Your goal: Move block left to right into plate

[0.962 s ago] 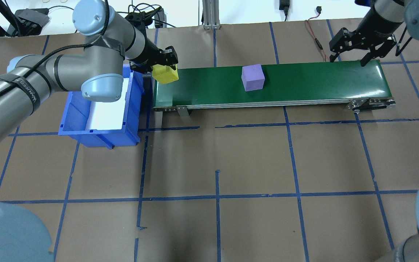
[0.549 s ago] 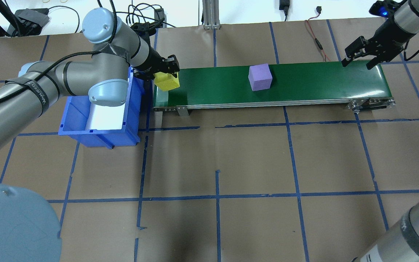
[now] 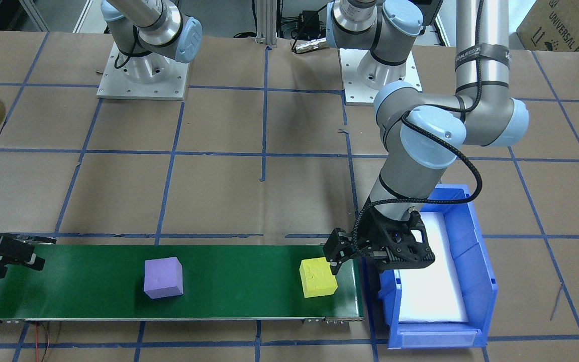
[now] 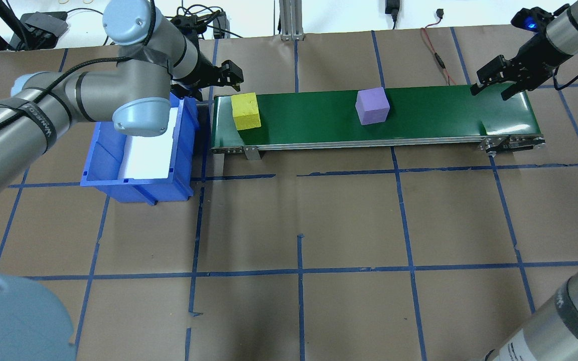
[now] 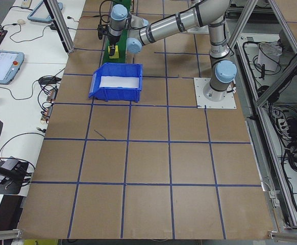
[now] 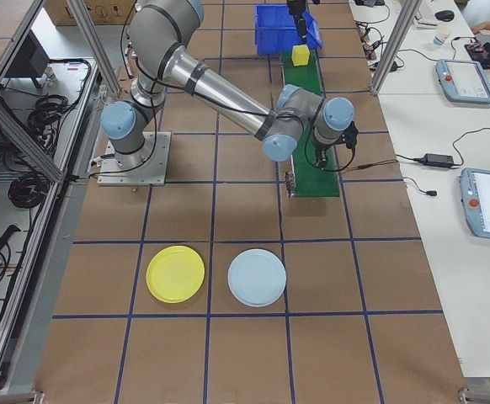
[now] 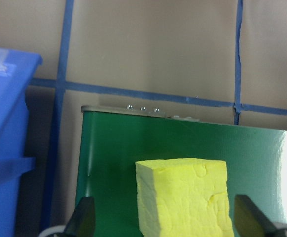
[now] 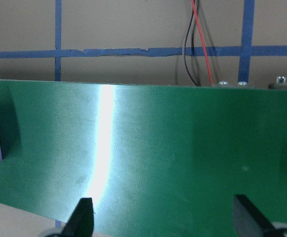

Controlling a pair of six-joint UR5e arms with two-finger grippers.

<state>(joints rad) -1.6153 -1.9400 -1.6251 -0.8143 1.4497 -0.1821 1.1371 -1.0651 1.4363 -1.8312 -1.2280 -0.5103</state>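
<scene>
We count 2 foam cubes, 2 round plates, 1 bin and 1 belt. The yellow foam cube has a rough, pitted surface and sits flat on the smooth green conveyor belt at its end beside the blue rectangular plastic bin, which has a white liner. Its faces lie slightly skewed to the belt edges; being a cube, it shows no long axis. The purple foam cube rests further along the belt, well apart from the yellow one.

The left gripper is released: in the left wrist view its 2 fingertips stand apart on either side of the yellow cube, touching nothing. The right gripper hovers over the belt's opposite end with its fingers spread and nothing between them.

The round, shallow, bright yellow plastic plate with a raised rim lies on the brown paper-covered table, just beside a pale blue round plate, both well apart from the belt and the cubes.
</scene>
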